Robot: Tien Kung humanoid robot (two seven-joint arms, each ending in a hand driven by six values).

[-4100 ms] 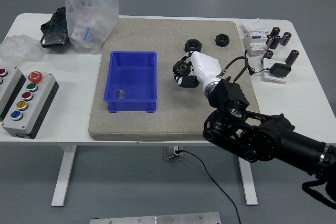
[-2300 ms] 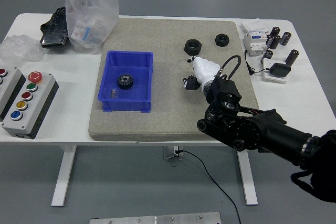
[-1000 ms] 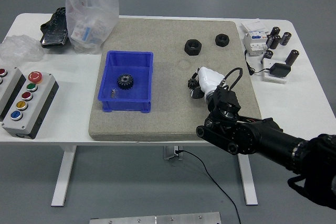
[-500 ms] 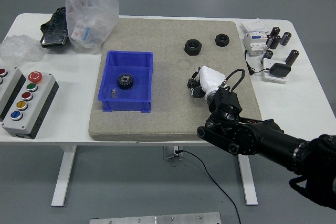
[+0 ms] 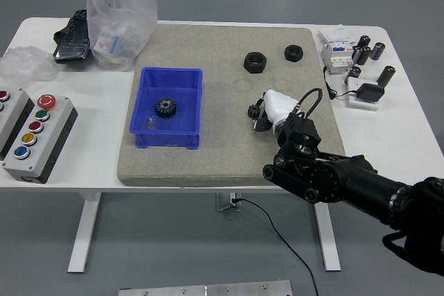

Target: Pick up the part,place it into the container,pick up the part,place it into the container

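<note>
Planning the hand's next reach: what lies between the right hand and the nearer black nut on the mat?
In the head view, only bare mat lies between the right hand and the nearer black nut.

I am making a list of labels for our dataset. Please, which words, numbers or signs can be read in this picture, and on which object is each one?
No text can be read.
Clear plastic bag: red print near its top, too blurred.
White electrical device: markings too small.
Grey button box: coloured buttons, no readable label.
Blue plastic bin: no print visible.
</note>
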